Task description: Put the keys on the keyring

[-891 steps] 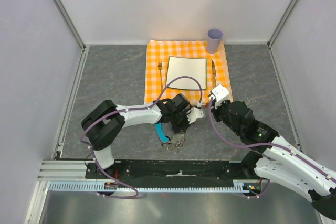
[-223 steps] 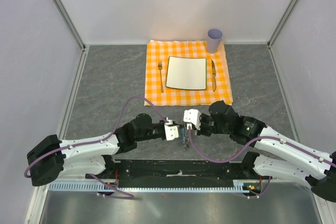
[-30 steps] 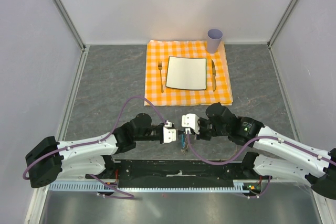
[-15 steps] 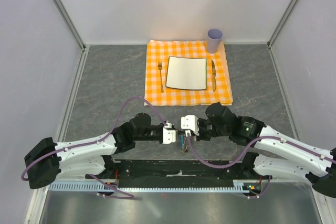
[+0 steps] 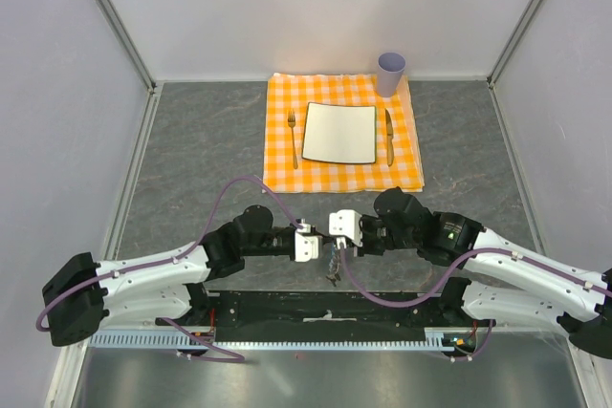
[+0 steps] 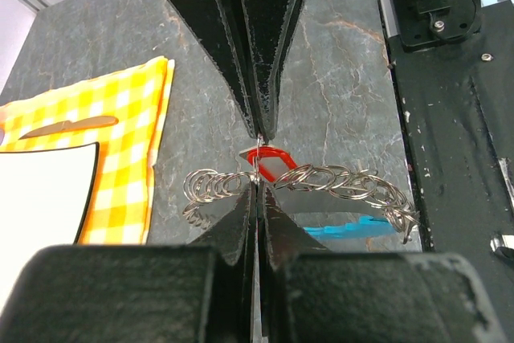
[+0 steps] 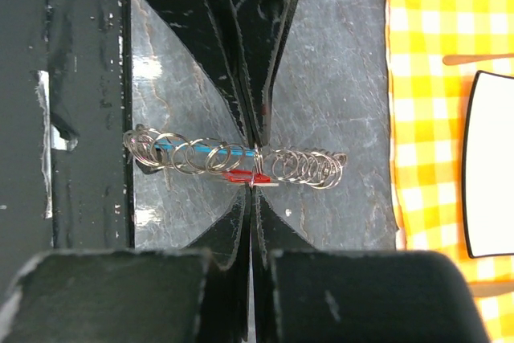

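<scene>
The red key [image 6: 269,160] sits right at the tips of both pincers, touching the keyring [image 6: 337,178]. The keyring is a row of shiny rings with a blue tab [image 6: 353,229], stretched out to both sides of the tips. The left pincer [image 6: 257,190] is clenched on a ring. The right pincer [image 7: 253,189] is clenched on the red key, tip to tip with the left one. Under them is a gray stone table [image 5: 191,160]. Well past the pincers lies an orange checked cloth [image 5: 339,174] with a white plate [image 5: 339,133], a fork [image 5: 293,136], a knife [image 5: 389,136] and a purple cup [image 5: 390,72]. Pale walls [image 5: 316,7] stand all around
</scene>
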